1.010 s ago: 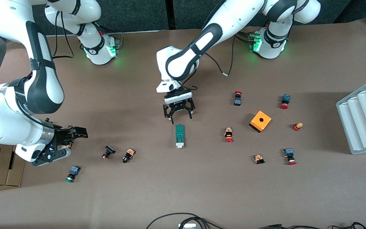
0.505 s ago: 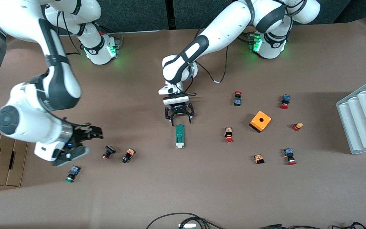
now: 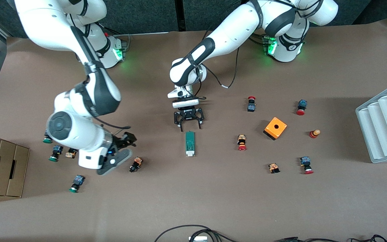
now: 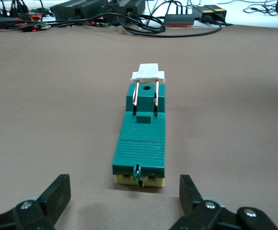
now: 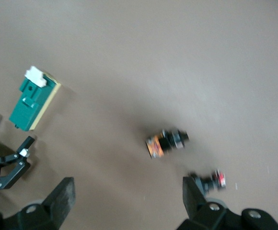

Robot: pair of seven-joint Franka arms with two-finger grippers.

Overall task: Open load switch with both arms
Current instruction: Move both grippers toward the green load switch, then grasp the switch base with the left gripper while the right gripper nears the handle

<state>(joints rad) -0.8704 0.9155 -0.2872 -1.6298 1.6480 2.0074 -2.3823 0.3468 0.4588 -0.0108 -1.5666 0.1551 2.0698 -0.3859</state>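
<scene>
Front view shows the load switch (image 3: 189, 144) lying flat on the brown desk (image 3: 213, 201) near its middle, white end toward the camera. Left gripper (image 3: 188, 124) hangs just over the switch's dark-green end, jaws spread wide and grasping nothing. Right gripper (image 3: 121, 153) hovers high toward the right arm's end of the desk, just beside a small push button (image 3: 135, 164), its jaws also released and empty. An orange cube box (image 3: 275, 128) sits well apart

High front view, two wrist close-ups
</scene>
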